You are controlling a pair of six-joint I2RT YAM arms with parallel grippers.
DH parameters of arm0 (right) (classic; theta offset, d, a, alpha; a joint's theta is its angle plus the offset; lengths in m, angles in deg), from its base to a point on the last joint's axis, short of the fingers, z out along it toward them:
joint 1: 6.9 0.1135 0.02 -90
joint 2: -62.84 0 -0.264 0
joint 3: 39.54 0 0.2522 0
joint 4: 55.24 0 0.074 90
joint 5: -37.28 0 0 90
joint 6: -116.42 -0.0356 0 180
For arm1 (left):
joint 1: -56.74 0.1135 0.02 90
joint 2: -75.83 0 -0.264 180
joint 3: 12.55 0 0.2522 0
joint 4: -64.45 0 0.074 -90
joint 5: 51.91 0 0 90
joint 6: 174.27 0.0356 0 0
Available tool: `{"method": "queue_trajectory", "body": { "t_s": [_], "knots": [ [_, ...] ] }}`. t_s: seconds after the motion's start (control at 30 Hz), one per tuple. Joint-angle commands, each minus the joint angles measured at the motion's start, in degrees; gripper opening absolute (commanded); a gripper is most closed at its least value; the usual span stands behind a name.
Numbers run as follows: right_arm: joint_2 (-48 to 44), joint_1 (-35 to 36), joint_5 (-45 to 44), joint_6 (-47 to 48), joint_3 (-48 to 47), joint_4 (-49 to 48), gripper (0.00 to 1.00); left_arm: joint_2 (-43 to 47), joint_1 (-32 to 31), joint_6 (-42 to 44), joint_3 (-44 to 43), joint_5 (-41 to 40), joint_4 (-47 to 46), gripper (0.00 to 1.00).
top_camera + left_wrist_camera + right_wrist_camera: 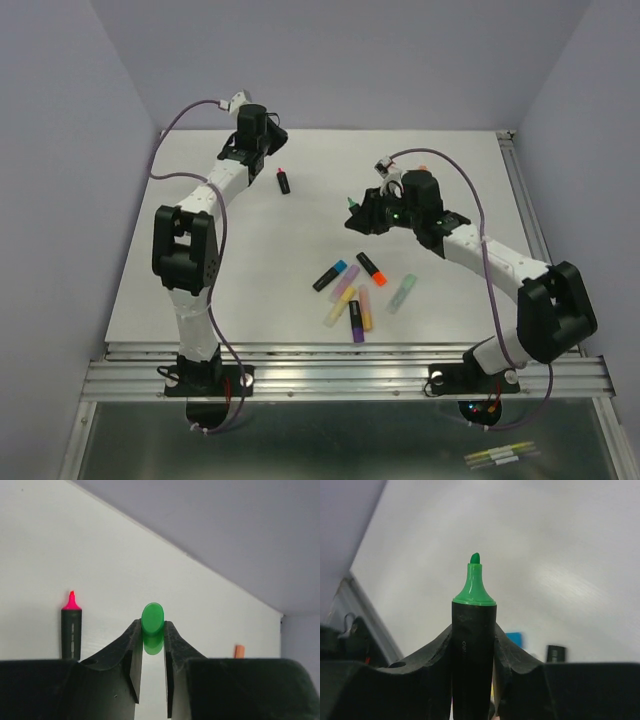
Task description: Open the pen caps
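Left gripper (pixel 152 630) pinching a small round green plastic cap (pixel 152 616), right gripper (pixel 473 632) clamped round a black-barrelled highlighter (pixel 473 615) with bare green tip, above the white table (pixel 260 265)

In the top view we look down from high behind the near edge, facing forward over the whole white surface (pixel 300 230) to the far wall (pixel 330 60), so everything appears small. Our left wrist camera sits just behind the left hand (pixel 152 627), low over the surface and aimed along its fingers at that wall. The pinched green cap (pixel 152 619) is very near the lens. This view shares the pink-tipped pen (pixel 71 630) with the top view. Our right wrist camera sits equally close behind the right hand (pixel 473 627), looking along the gripped green-tipped pen (pixel 474 645) across the surface.
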Motion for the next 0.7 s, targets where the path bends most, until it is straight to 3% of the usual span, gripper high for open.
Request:
{"method": "queue_trajectory", "body": {
  "t_s": [0.0, 0.2, 0.4, 0.53, 0.67],
  "knots": [
    [6.17, -8.35, -14.5, -1.54, -5.81, 7.33, 0.01, 6.15, -2.0, 6.66, 1.88, -4.97, 8.99, 0.0],
    [17.33, -15.29, -26.18, 2.59, -14.42, 10.49, 0.03, 4.66, -1.39, 9.38, 3.2, -9.47, 18.23, 0.0],
    [22.44, -16.71, -28.31, 6.11, -19.43, 11.9, 0.03, 4.05, -1.3, 11.05, 4.52, -8.78, 18.33, 0.0],
    [23.58, -16.62, -27.36, 6.38, -20.58, 11.38, 0.05, 3.35, -1.3, 11.49, 4.78, -8.34, 18.42, 0.0],
    [25.68, -16.62, -20.34, 6.3, -22.86, 10.76, 0.06, 3.51, -1.21, 11.32, 5.75, -6.5, 18.16, 0.0]
  ]
}}
